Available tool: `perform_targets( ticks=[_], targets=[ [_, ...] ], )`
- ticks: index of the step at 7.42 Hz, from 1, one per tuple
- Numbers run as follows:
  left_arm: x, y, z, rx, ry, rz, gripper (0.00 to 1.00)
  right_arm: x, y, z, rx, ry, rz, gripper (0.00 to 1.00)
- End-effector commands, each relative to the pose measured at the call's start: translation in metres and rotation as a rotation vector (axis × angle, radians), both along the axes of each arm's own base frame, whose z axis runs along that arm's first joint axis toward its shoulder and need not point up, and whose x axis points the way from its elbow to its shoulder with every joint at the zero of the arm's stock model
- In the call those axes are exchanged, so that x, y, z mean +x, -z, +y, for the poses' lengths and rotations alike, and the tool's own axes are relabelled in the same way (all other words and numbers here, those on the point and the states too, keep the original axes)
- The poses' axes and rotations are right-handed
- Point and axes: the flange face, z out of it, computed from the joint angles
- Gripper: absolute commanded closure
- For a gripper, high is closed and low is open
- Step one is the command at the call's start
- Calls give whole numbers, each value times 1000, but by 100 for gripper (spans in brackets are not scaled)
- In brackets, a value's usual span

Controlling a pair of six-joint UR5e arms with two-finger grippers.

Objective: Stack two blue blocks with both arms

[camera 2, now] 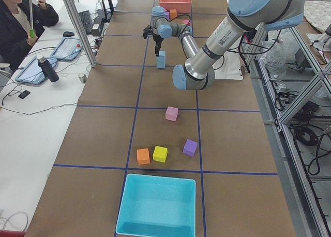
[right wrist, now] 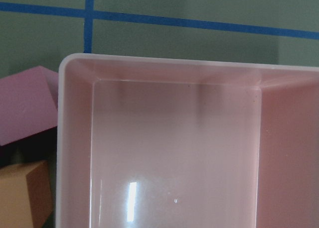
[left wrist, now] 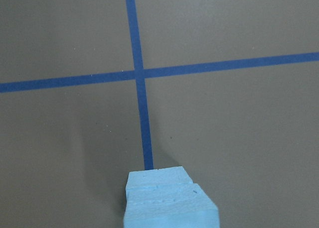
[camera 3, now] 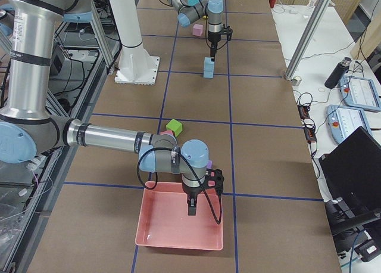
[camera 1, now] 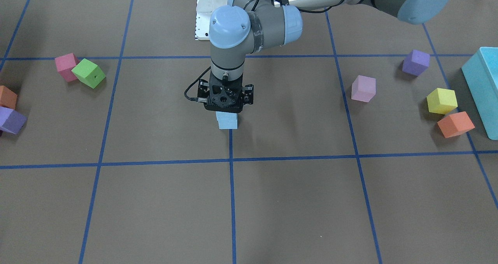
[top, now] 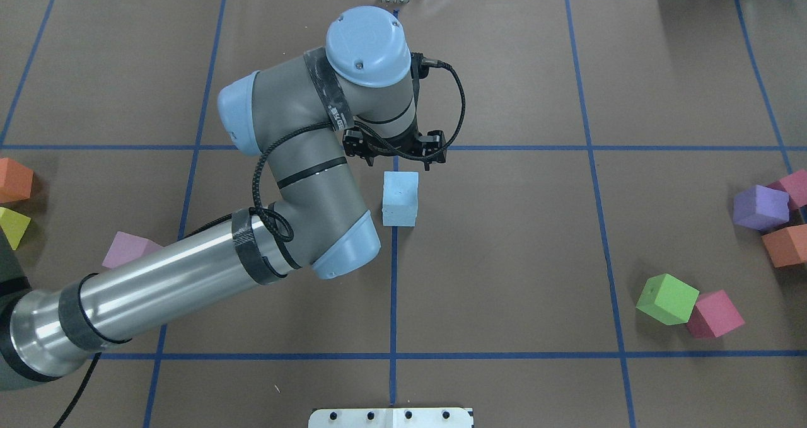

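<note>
The two blue blocks (top: pixel 400 198) stand stacked at the table's centre, on a blue tape line. The stack also shows in the front view (camera 1: pixel 227 121), the left side view (camera 2: pixel 161 59) and the right side view (camera 3: pixel 208 67). In the left wrist view the stack (left wrist: pixel 167 203) sits at the bottom edge, the two blocks slightly twisted against each other. My left gripper (top: pixel 396 160) hangs just above the stack and holds nothing; it is open. My right gripper (camera 3: pixel 190 210) hovers over a pink tray; I cannot tell its state.
The pink tray (right wrist: pixel 70 138) looks empty, with a purple and an orange cube beside it. Green (top: pixel 667 299), red-pink (top: pixel 715 314), purple (top: pixel 760 207) and orange (top: pixel 785 245) cubes lie at the right. Orange, yellow and pink (top: pixel 126 249) cubes and a teal box (camera 1: pixel 484 81) lie at the left.
</note>
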Motion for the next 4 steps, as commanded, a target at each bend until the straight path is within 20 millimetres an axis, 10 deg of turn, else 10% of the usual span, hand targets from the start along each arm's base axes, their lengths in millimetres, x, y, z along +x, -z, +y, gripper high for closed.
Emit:
perform_targets(
  ticks=[1,4],
  targets=[
    [-115,-56,-24,87,-88,42,1,0,-5,1,-8,1,2,0],
    [-301,-209,-70,265,-212,-36,1,0,-2,1,-1,5,-2,0]
  ],
)
